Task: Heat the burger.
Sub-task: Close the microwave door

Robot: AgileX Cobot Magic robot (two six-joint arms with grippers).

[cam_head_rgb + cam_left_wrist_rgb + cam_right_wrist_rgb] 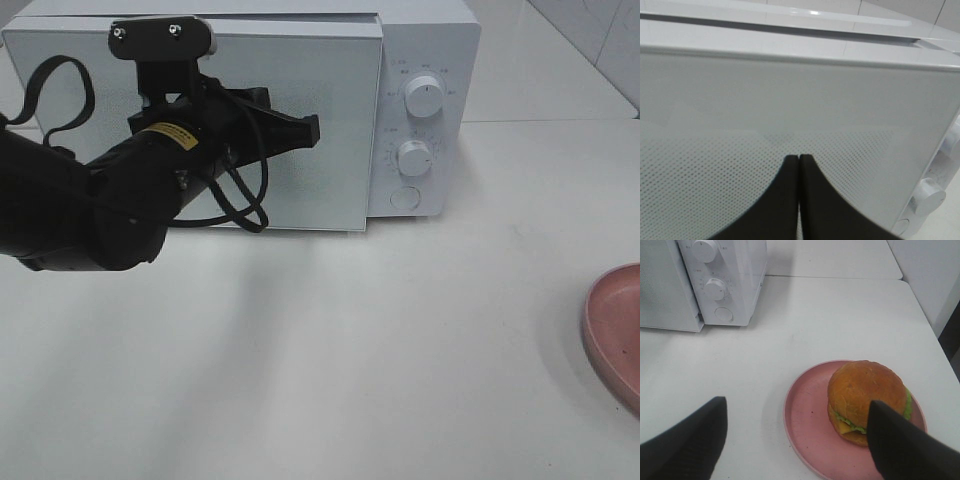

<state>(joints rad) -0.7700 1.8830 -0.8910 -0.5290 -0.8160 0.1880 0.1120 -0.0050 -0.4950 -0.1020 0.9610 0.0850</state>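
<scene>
The burger (866, 392), with a golden-brown bun, green lettuce and yellow cheese, sits on a round pink plate (807, 425) in the right wrist view. My right gripper (796, 407) hangs open above the plate's near side, and one of its fingers (905, 445) partly covers the burger's edge; nothing is held. In the high view only the plate's rim (612, 330) shows at the right edge, and the burger is out of view there. The white microwave (425, 50) stands at the back with its door (320, 80) slightly ajar. My left gripper (310, 128) is shut, its tips (799, 165) close against the door's front.
Two knobs (425, 97) (413, 157) and a round button (403, 197) are on the microwave's right panel. The left arm's black body and cable (245, 200) cover the door's lower left. White tabletop (330, 360) stretches between microwave and plate.
</scene>
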